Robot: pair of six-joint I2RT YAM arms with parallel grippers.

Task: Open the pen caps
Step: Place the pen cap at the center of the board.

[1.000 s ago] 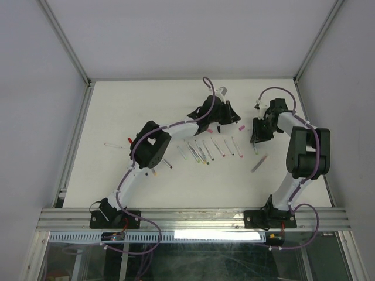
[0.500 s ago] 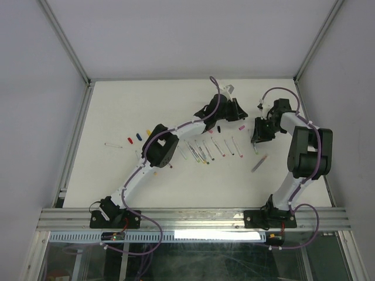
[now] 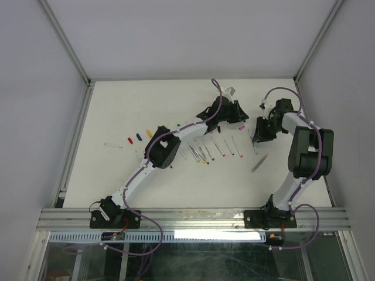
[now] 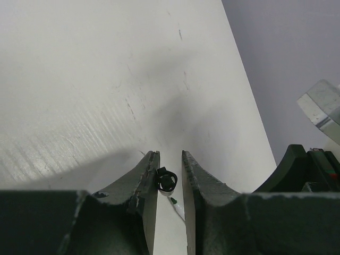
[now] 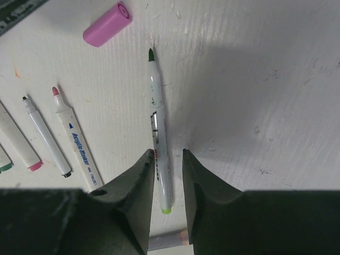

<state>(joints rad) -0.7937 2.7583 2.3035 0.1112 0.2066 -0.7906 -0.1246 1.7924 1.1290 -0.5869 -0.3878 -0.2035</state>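
On the left wrist feed, the left jaws stand slightly apart with a small black plastic pen cap (image 4: 166, 179) between their tips. Its mouth faces the lens; it sits against one jaw with a sliver of light at the other, so I judge it loose, not pinched. The right jaws are narrowly open astride a white pen barrel with a dark green tip (image 5: 156, 122), which lies flat with its long axis running through the gap. I'd go next for the grey pen (image 3: 258, 163) just near of the right jaws. It lies diagonally, and the right arm is plainly closer. The white table (image 3: 117, 175) is flat and matte, with a row of uncapped pens (image 3: 211, 147) crowding the middle.
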